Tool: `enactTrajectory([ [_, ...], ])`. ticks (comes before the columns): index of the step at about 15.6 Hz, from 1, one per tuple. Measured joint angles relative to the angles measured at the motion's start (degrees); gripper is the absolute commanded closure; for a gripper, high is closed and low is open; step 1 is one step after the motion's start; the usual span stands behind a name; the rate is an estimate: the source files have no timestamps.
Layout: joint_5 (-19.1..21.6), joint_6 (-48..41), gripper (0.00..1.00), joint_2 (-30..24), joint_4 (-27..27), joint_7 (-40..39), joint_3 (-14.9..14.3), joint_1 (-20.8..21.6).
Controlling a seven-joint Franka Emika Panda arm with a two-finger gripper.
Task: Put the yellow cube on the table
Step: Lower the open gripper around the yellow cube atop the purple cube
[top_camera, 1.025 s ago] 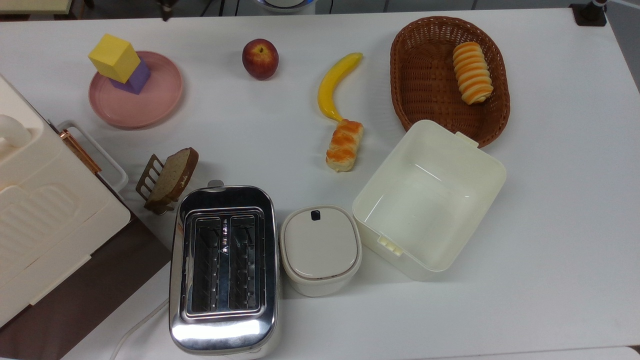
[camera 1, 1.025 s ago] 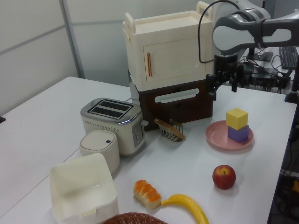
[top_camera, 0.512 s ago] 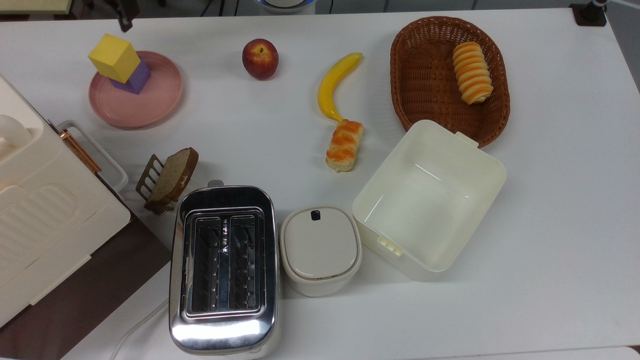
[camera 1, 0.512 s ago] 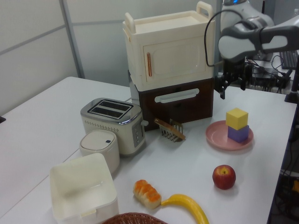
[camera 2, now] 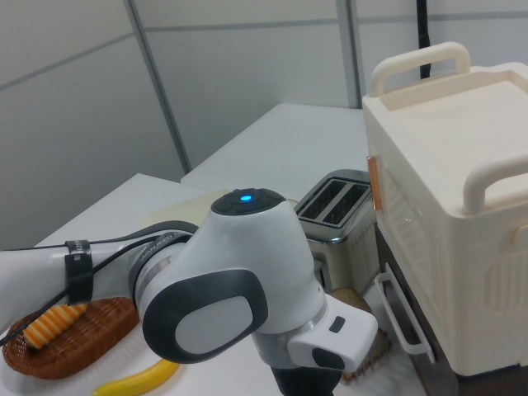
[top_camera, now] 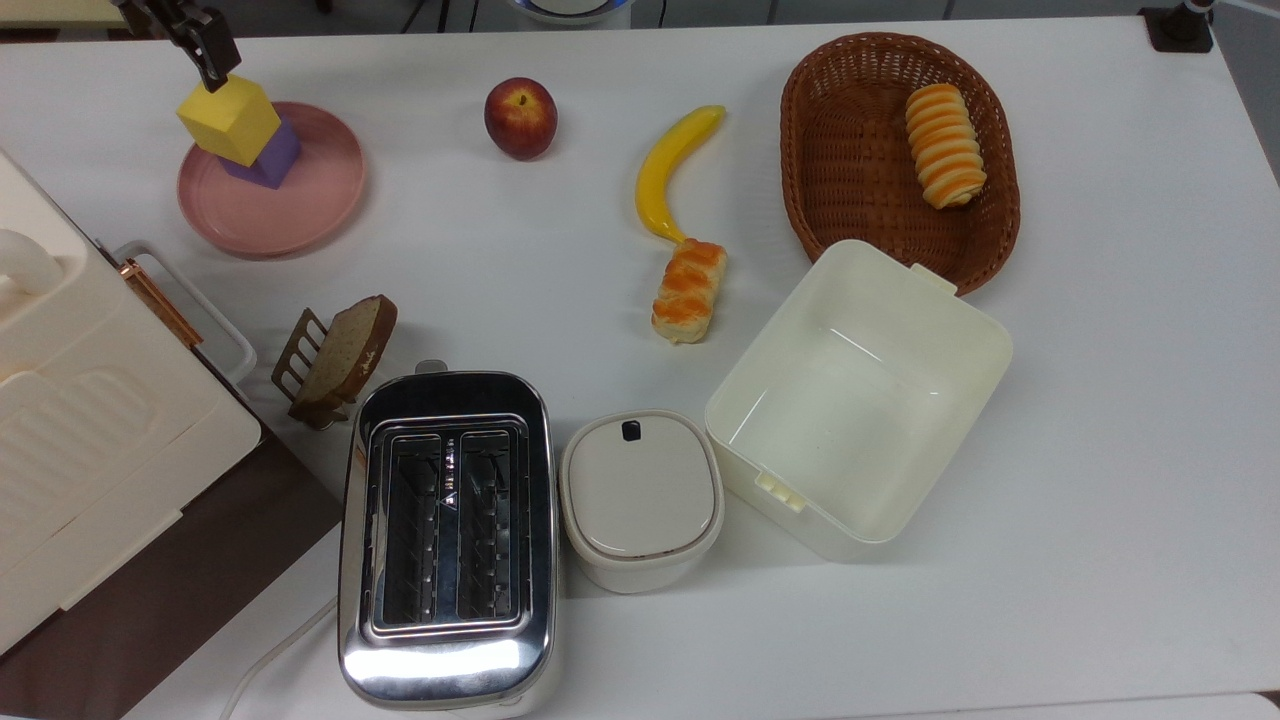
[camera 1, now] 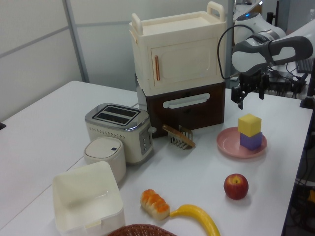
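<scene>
**Fingers hang above the stacked cube, grasp not yet made**

Nearest in the top view, along the table's front edge, stand a chrome two-slot toaster, a small cream lidded pot and an open cream plastic box. Further in lie a glazed bread roll, a yellow banana and a red apple, with a brown wicker basket towards the table's far right corner in the top view.

At the far left corner in the top view sits a round pink plate. On it rests a purple cube, and the matte yellow foam cube sits on top of that, turned slightly askew. So the task's block is still up on the stack, not on the table.

The relation that matters: in the left view the yellow cube lies directly below and a little nearer than the black two-finger gripper, with a clear gap of air between them. The block has no long axis; its flat side faces are what the fingers must straddle.

The fingers stand spread apart and hold nothing. The arm reaches in from beyond the table's far edge, wrist bent so the fingers point down. I judge that a short descent would bring them round the cube.
</scene>
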Motion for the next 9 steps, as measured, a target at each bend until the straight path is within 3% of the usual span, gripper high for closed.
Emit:
enactTrajectory([
  [9,-0.8,0.0,0.00,0.7,0.0,-0.9,-0.1,0.9],
])
